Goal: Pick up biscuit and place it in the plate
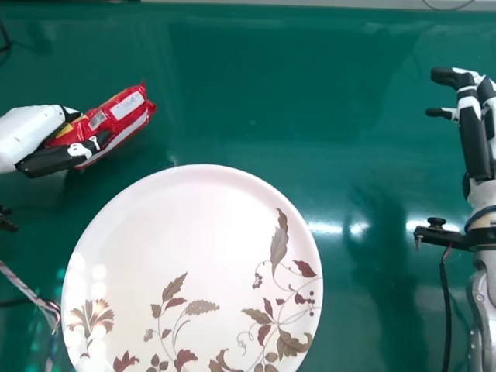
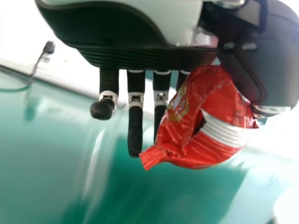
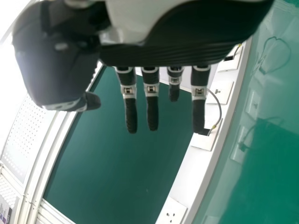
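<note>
Grasping biscuit packet with left hand, eleven o'clock from plate; probably light, slippery, fragile, best pinched gently mid-packet; with right hand relaxed at two o'clock.

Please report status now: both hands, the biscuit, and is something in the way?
Left hand gripping red biscuit packet. Packet off plate, beyond its far-left rim. Right hand open, at right. No obstacle seen between packet and plate.
</note>
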Available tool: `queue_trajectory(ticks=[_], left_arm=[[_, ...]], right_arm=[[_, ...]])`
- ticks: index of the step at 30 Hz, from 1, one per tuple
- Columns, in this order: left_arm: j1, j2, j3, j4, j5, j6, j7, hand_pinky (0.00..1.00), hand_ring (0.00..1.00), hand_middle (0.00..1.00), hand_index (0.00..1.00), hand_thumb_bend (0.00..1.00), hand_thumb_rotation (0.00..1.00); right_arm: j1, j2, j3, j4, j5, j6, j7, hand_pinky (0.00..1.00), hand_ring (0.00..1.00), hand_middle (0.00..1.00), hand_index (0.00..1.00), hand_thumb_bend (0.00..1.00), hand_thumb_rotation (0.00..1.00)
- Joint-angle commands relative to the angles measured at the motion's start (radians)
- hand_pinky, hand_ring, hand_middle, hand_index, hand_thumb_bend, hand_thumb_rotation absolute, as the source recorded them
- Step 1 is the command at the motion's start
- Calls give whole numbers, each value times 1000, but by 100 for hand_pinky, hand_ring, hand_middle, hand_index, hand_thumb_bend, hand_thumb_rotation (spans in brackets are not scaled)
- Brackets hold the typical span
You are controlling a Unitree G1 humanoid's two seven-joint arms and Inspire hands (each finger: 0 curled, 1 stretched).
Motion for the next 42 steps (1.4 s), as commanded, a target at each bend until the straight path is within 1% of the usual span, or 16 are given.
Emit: queue_trajectory(ticks=[1,2,5,8,10,16,19,23,25,27,28,30,32,36,40,42], left_arm=[[51,-36,77,-102,-28,7,30,6,43,47,49,49,0],[75,-57,103,-152,-35,12,32,6,43,47,49,49,0],[119,-104,148,-248,-52,23,29,9,44,48,48,49,0],[145,-143,171,-318,-55,17,23,10,44,48,48,49,0],[156,-165,182,-348,-51,-3,26,10,44,47,48,49,0],[179,-229,200,-411,-34,-116,46,11,43,45,50,49,0],[201,-256,182,-446,-42,-161,30,8,43,45,50,49,0],[231,-286,131,-466,-27,-219,7,10,43,45,49,49,0],[248,-294,119,-482,20,-235,2,8,44,46,49,49,0],[252,-296,97,-466,62,-287,5,4,44,46,49,49,0],[249,-295,83,-442,74,-329,11,3,44,46,49,49,0],[261,-291,58,-415,91,-374,5,1,44,46,49,49,0],[289,-278,27,-402,74,-384,-27,1,42,44,50,49,0],[342,-255,-6,-391,72,-393,-78,0,43,45,50,49,0],[393,-261,-19,-398,71,-374,-105,4,40,43,51,48,0],[407,-270,-33,-388,65,-381,-107,7,39,43,51,48,0]], right_arm=[[1,-14,-5,5,0,0,5,61,75,77,72,41,61],[-2,-14,-5,4,2,3,7,61,76,77,72,42,62],[-7,-15,-4,7,5,4,12,61,75,78,72,44,63],[-15,-19,-2,13,-3,4,16,60,75,77,72,44,63],[-19,-19,0,11,-8,9,16,60,74,77,72,45,64],[-23,-16,7,3,-21,29,12,61,74,77,72,44,63],[-23,0,9,-11,-13,48,6,61,75,77,72,45,61],[-20,6,11,-28,-9,64,8,61,74,77,72,46,61],[-18,6,12,-31,-12,58,8,60,73,76,72,45,61],[-16,5,12,-36,-14,62,9,60,73,76,71,44,60],[-15,4,11,-39,-12,65,10,61,74,76,71,44,61],[-13,5,10,-45,-11,75,11,62,75,77,71,43,61],[-9,5,9,-49,-12,74,11,61,75,78,72,43,61],[-4,4,7,-53,-15,77,9,61,75,78,72,42,61],[-4,2,3,-53,-8,81,14,62,76,78,72,43,62],[-4,1,0,-47,1,71,17,62,76,78,72,43,61]])
